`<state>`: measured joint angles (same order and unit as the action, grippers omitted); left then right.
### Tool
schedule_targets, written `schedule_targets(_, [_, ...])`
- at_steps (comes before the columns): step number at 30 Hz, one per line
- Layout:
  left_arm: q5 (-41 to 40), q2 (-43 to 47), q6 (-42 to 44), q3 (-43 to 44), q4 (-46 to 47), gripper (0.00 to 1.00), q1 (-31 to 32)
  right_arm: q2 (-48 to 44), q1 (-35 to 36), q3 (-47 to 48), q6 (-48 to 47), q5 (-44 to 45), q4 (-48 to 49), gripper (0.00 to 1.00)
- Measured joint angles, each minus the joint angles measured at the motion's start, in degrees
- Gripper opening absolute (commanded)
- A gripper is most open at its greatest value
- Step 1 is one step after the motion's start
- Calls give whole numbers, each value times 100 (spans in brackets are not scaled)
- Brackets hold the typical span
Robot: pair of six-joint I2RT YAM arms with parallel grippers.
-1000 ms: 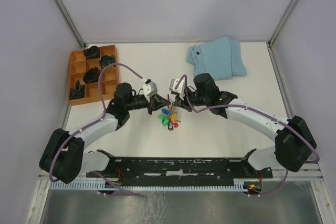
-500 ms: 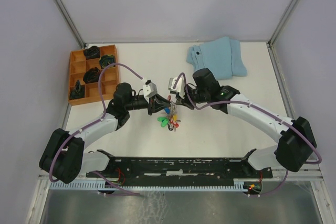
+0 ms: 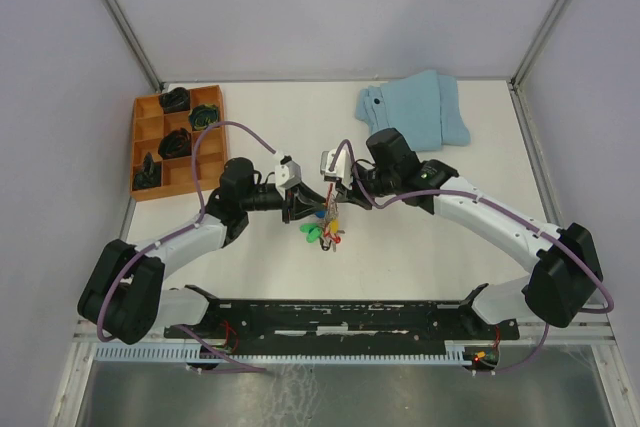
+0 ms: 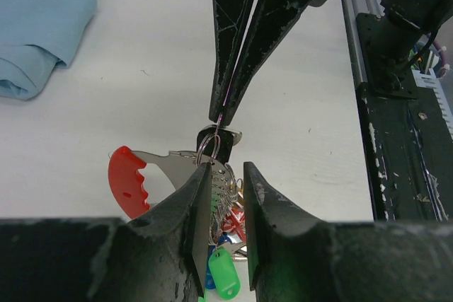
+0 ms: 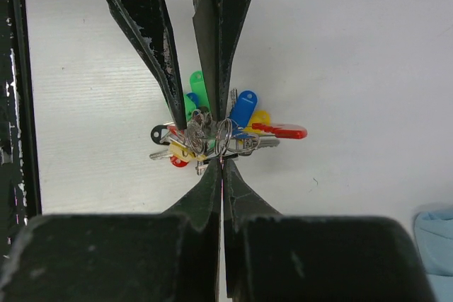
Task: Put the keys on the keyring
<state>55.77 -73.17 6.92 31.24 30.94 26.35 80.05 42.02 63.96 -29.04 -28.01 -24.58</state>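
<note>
The keys (image 3: pixel 322 228), with blue, green, yellow and red heads, hang in a bunch between both grippers at the table's middle. In the left wrist view the keyring (image 4: pixel 128 181) shows a red grip and a grey metal plate. My left gripper (image 3: pixel 307 209) is slightly open around that plate and the small rings (image 4: pixel 226 170); a green tag (image 4: pixel 224 278) dangles below. My right gripper (image 3: pixel 333 199) is shut on one key's thin split ring (image 5: pixel 224 138), its tips meeting mine from the opposite side (image 4: pixel 219 115). In the right wrist view the keys (image 5: pixel 244 109) fan out beyond the fingers.
An orange divided tray (image 3: pixel 150 107) holding dark lumps (image 3: pixel 175 142) stands at the back left. A folded light-blue cloth (image 3: pixel 412 112) lies at the back right. A black rail (image 3: pixel 340 315) runs along the near edge.
My right gripper has turned slightly, and the keys have drawn into a tighter bunch beneath the two grippers. The left gripper has opened slightly.
</note>
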Motion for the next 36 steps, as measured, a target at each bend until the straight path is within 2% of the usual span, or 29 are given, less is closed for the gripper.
schedule_targets(18, [57,-31,173,9,-186,33,4,223,76,321,-256,-192,-295,1])
schedule_targets(28, [-160,553,415,9,-334,35,4,223,92,321,-323,-192,-345,1])
schedule_targets(36, [-87,197,424,55,-378,35,4,223,101,321,-345,-240,-367,1])
